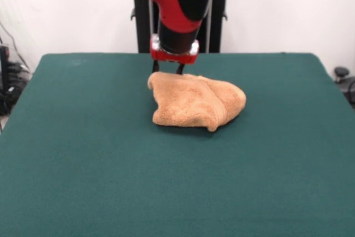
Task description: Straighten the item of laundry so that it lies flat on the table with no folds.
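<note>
white walls back a wide dark green felt-topped table (83, 181), and on it, a little right of centre and toward the far half, sits the light orange-tan terry-cloth towel (197, 104), bunched into a rounded heap with thick folds and a lobe hanging down at its near right. the red and black arm comes down from above, and its gripper (168, 68) hangs at the towel's far left corner, with two thin dark fingers (156, 66) showing a wide gap between them; their tips go out of sight behind the cloth, so whether they are pinching the hem cannot be told. the step in hand looks like taking hold of that far corner, with the straightening barely begun. the next move seems to call for a sure pinch on one layer only, then a lift and a pull away from the heap so the folds can drop open.
</note>
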You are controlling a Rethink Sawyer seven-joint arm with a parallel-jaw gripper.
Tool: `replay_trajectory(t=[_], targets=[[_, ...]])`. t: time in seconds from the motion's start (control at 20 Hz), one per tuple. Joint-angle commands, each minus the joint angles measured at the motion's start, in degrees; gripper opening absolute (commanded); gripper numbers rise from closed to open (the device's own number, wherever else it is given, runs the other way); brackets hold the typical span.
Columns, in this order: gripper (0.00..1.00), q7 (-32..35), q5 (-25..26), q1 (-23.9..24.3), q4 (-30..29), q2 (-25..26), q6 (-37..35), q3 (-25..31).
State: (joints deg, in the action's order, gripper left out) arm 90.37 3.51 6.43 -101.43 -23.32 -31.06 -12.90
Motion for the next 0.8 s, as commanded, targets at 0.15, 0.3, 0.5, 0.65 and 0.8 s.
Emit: replay_trajectory(t=[0.15,0.3,0.5,0.65,0.8], targets=[[1.0,16.0,-4.85,-3.04,7.64,8.77,9.53,3.65],[1.0,16.0,-5.38,-2.88,8.4,9.98,10.59,3.88],[1.0,15.6,-5.76,-3.11,8.61,9.9,10.68,3.82],[1.0,16.48,-6.35,-3.39,7.87,10.22,13.54,3.5],[1.0,17.21,-7.21,-3.47,7.3,10.66,15.26,3.52]])
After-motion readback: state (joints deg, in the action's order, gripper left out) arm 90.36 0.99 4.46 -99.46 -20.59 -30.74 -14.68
